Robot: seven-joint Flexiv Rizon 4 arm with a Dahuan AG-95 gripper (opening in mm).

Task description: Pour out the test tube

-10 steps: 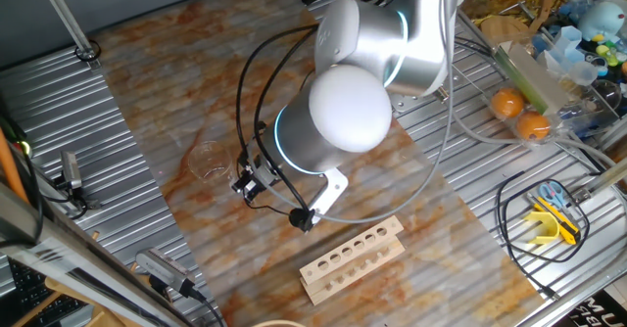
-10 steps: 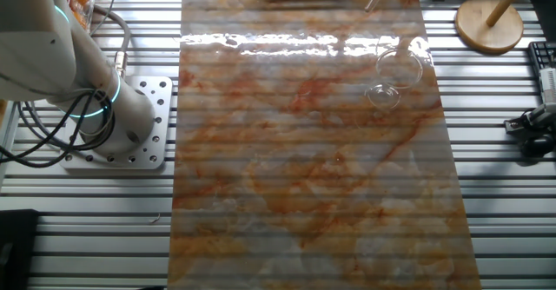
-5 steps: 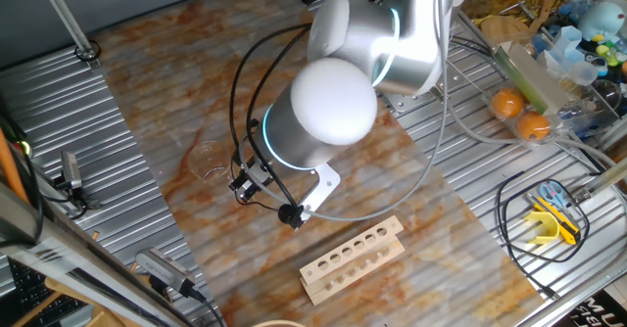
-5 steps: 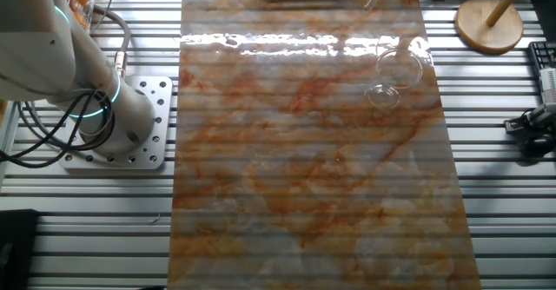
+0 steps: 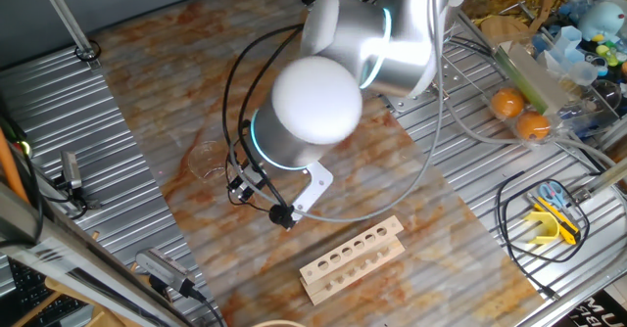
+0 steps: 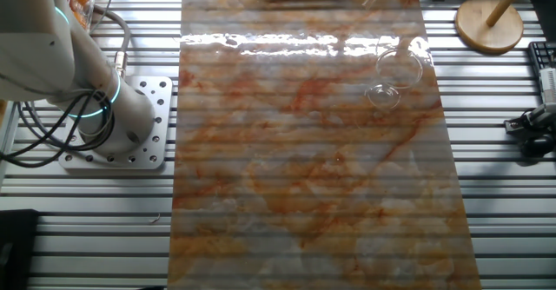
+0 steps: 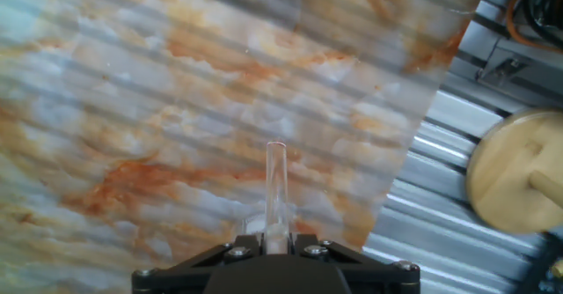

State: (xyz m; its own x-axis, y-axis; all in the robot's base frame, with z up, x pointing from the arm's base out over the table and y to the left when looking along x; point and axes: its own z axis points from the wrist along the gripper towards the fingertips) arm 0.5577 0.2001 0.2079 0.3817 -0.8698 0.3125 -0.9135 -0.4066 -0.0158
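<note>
While your gripper [image 7: 275,241] clamps the test tube [image 7: 276,188] upright above the marbled mat [image 7: 132,109], you are mid-carry; next, bring it over the glass beaker [image 6: 395,77] and tip it

The arm [image 5: 343,72] is silver-grey with rounded white joint caps and glowing cyan rings. Black cables loop beside it. A white bracket sits near the wrist. The pincer [image 7: 275,257] is black, with small screws.

A ribbed metal table [image 6: 486,151] carries a marbled mat [image 6: 304,151] — beaker [image 6: 395,77] and wooden rack [image 5: 353,259] on it.
</note>
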